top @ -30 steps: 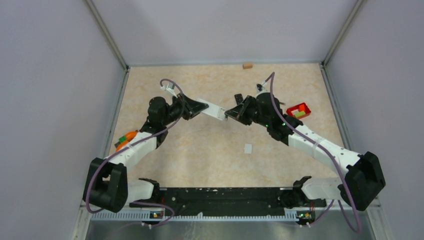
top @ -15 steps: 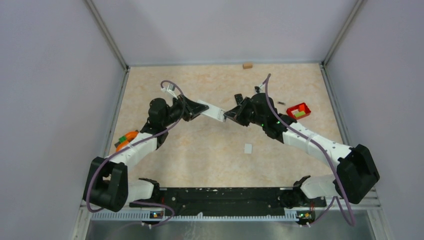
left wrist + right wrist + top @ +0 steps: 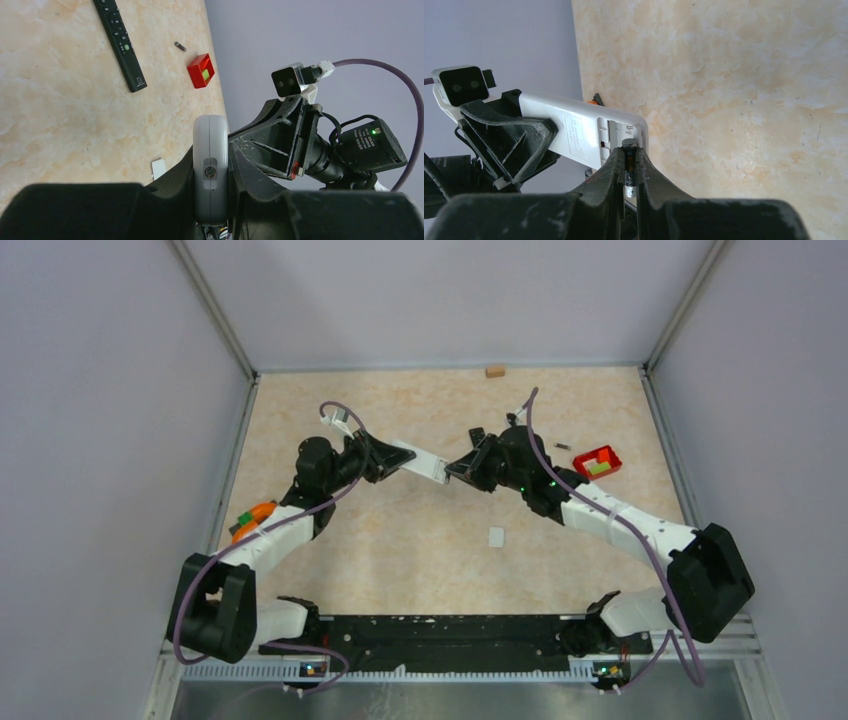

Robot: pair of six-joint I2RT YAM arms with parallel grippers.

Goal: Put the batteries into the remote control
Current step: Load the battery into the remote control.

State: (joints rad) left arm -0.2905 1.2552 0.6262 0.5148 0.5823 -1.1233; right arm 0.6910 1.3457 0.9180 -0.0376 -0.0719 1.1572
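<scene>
The white remote control [image 3: 421, 463] is held off the table, with my left gripper [image 3: 392, 457] shut on its left end. Seen end-on in the left wrist view, the remote [image 3: 211, 175] sits squeezed between the fingers. My right gripper [image 3: 462, 469] meets the remote's right end. In the right wrist view a dark battery [image 3: 629, 161] stands between its fingers, top end at the remote's [image 3: 584, 131] open compartment. Another battery [image 3: 563, 447] lies on the table near the red tray.
A black remote [image 3: 478, 437] lies just behind the right gripper. A red tray [image 3: 600, 461] with yellow-green blocks sits at right. A small white cover [image 3: 496, 536] lies mid-table, a tan block [image 3: 494, 370] by the back wall, an orange object [image 3: 252, 518] at the left edge.
The right arm has shifted only slightly left, keeping its gripper at the white remote's end. The left arm holds still.
</scene>
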